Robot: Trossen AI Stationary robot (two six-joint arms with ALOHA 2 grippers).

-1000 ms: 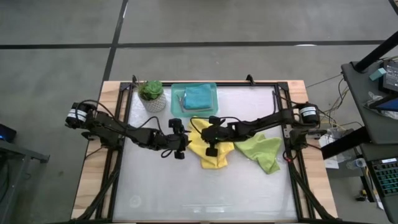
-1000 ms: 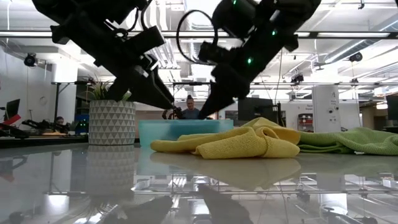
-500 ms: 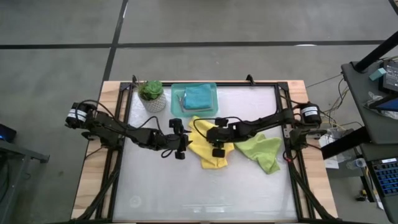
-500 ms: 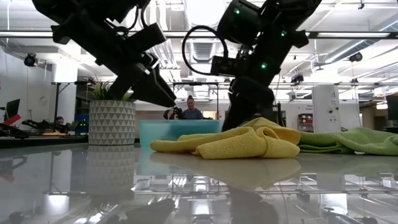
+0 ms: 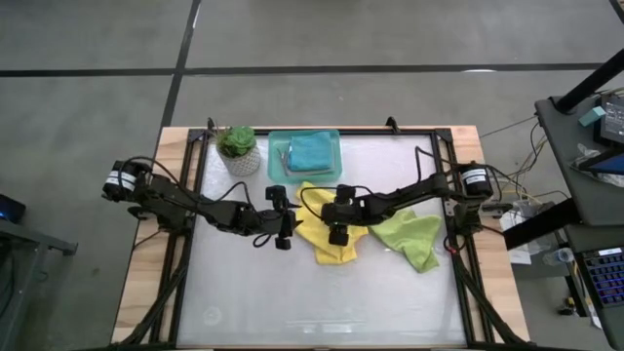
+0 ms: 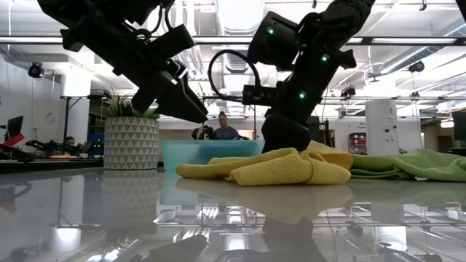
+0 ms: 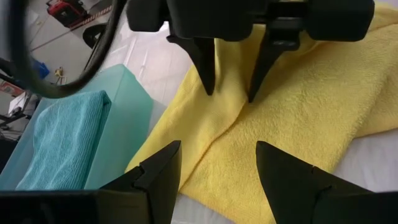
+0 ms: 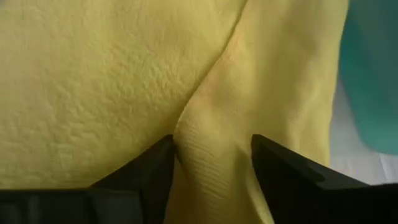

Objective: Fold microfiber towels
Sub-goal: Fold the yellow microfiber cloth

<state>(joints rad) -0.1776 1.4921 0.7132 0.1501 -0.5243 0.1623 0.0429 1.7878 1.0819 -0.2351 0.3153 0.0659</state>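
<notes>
Reaching down over mid-table, the right gripper (image 7: 229, 93) stood with fingers parted astride a raised fold of the yellow towel (image 5: 327, 234), pinching nothing. The left gripper (image 5: 283, 229) hovered just beside it, half open and empty. Its arm stayed clear of the towel's far edge.

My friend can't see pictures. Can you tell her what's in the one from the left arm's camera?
The right gripper reaches down with its two dark fingers open over a ridge in a crumpled yellow towel. To one side, a folded teal-blue towel lies in a teal tray. The left gripper's own open fingers frame the nearest edge.
</notes>
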